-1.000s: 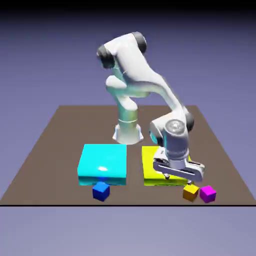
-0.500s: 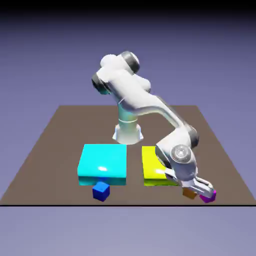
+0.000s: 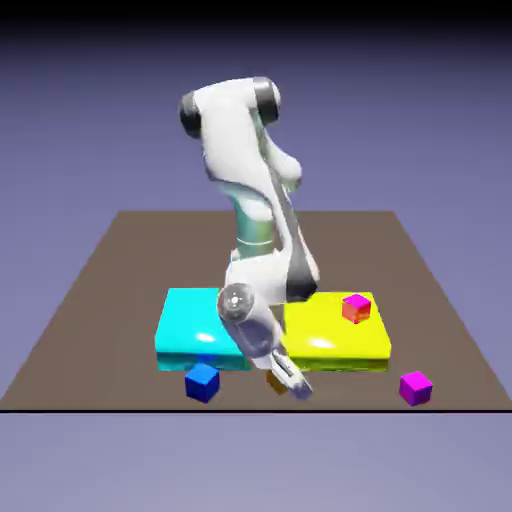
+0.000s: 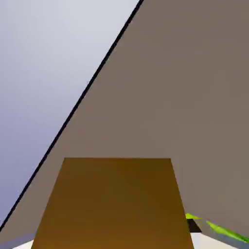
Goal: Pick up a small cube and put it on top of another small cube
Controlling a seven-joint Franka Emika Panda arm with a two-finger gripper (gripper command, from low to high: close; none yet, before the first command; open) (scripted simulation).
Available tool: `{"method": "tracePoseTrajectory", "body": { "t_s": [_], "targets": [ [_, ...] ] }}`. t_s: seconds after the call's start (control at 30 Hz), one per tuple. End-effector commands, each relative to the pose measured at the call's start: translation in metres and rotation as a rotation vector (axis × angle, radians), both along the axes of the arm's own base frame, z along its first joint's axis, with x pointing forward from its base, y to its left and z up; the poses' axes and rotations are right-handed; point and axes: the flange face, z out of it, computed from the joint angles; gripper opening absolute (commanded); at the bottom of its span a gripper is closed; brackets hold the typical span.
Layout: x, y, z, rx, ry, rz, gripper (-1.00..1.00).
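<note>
Matte brown tabletop [image 3: 120, 270], claw [image 3: 290, 385] gripping orange-yellow cube [image 4: 114, 204]

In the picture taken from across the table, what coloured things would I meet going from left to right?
The flat cyan block, then the dark blue cube, then the orange-yellow cube, partly hidden by the tool, then the pinkish-red cube, then the magenta cube. I leave out the yellow block, since it overlaps others.
</note>
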Motion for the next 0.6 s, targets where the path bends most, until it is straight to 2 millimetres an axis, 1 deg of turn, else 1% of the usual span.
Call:
{"method": "tracePoseTrajectory", "body": {
  "t_s": [0.0, 0.17, 0.3, 0.33, 0.37, 0.57],
  "targets": [
    [-0.003, -0.016, 0.005, 0.0, -0.005, -0.031, -1.0],
    [-0.02, -0.094, 0.034, 0.017, -0.056, -0.196, -1.0],
    [-0.041, -0.152, 0.063, 0.043, -0.125, -0.332, -1.0],
    [-0.044, -0.158, 0.066, 0.046, -0.134, -0.349, -1.0],
    [-0.044, -0.158, 0.066, 0.046, -0.134, -0.349, -1.0],
    [-0.047, -0.135, 0.002, 0.045, -0.134, -0.348, -1.0]
  ]
}}
